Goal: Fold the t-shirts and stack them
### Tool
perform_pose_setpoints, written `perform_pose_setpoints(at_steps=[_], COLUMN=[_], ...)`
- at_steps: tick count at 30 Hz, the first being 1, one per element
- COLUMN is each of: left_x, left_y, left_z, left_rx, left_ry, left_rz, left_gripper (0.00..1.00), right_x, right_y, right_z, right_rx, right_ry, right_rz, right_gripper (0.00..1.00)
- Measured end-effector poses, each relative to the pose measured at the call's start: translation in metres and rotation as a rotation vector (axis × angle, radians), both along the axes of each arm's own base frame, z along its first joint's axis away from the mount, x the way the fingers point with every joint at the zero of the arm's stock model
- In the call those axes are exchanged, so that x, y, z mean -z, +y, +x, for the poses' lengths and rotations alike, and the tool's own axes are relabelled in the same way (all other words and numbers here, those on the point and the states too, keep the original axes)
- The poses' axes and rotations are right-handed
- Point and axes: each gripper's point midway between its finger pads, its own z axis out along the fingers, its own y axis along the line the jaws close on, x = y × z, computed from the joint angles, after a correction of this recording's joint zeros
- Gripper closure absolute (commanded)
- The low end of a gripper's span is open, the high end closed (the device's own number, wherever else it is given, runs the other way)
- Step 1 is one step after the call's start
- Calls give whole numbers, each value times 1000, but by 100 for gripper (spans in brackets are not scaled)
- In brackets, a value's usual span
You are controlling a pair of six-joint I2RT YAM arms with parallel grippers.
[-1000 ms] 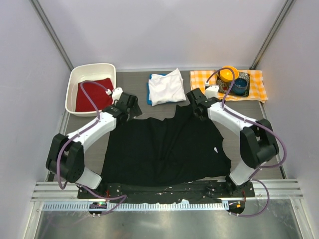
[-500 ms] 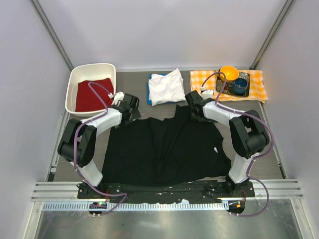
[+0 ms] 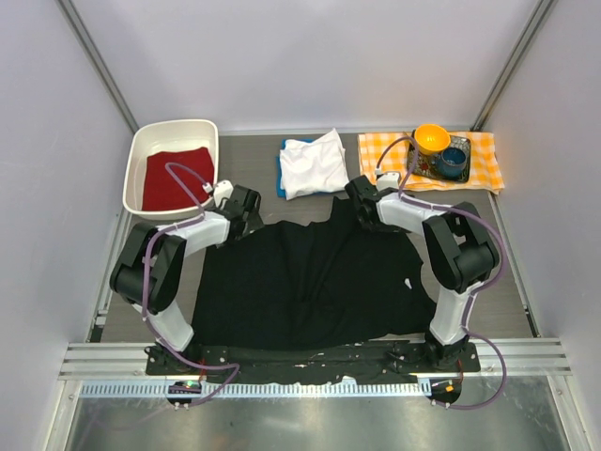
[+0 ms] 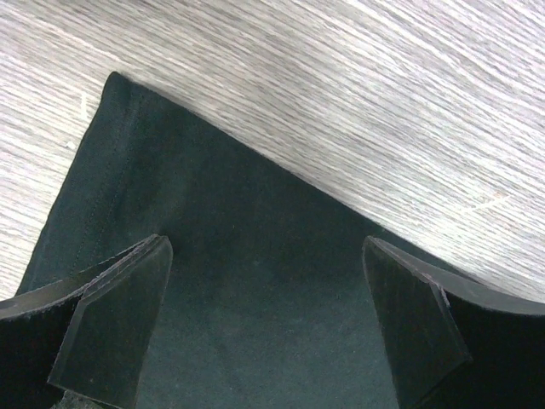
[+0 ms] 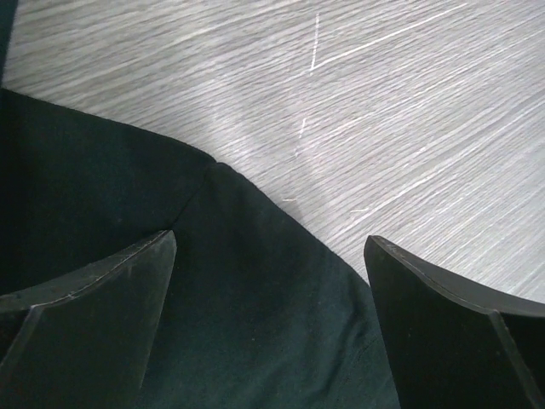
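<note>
The large black t-shirt (image 3: 310, 282) lies spread across the table, its small white label (image 3: 406, 282) near the right edge. A folded white t-shirt (image 3: 315, 163) lies at the back on a blue one (image 3: 280, 176). My left gripper (image 3: 246, 210) is open over the black shirt's far left corner. In the left wrist view the black cloth (image 4: 255, 256) lies between the spread fingers of that gripper (image 4: 264, 319). My right gripper (image 3: 362, 202) is open over the far right corner. In the right wrist view the cloth (image 5: 264, 290) lies between the spread fingers of that gripper (image 5: 268, 319).
A white bin (image 3: 138, 162) holding a red cloth (image 3: 175, 178) stands at the back left. An orange-and-white checked cloth (image 3: 479, 150) at the back right carries an orange bowl (image 3: 431, 139) and a blue cup (image 3: 454, 162). Grey wood table (image 4: 341, 85) shows beyond the shirt's edge.
Both arms have folded up, their elbows drawing inward. The right gripper has come down toward the shirt's far edge. The left gripper has come down toward the shirt. The shirt looks unchanged.
</note>
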Motion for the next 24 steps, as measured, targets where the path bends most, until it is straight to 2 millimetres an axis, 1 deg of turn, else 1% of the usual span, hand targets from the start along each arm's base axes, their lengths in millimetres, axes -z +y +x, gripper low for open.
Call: perform_pose_setpoints(at_steps=[4, 7, 13, 20, 24], left_x=[-1, -3, -3, -4, -9], left_y=[6, 7, 15, 17, 15], left_z=[-3, -6, -23, -38, -44], left_rx=[-16, -18, -26, -30, -22], left_ry=[-27, -49, -44, -33, -27], left_rz=[-15, -34, -43, -68, -86], left_gripper=[0, 0, 0, 0, 0], right_x=[-2, -3, -3, -5, -13], right_y=[-9, -14, -23, -31, -32], right_z=[-1, -2, -8, -22, -29], right_rx=[18, 31, 54, 71, 73], right_ry=[-1, -1, -7, 9, 24], right_rz=[-56, -94, -136, -155, -139], right_gripper=[0, 0, 0, 1, 0])
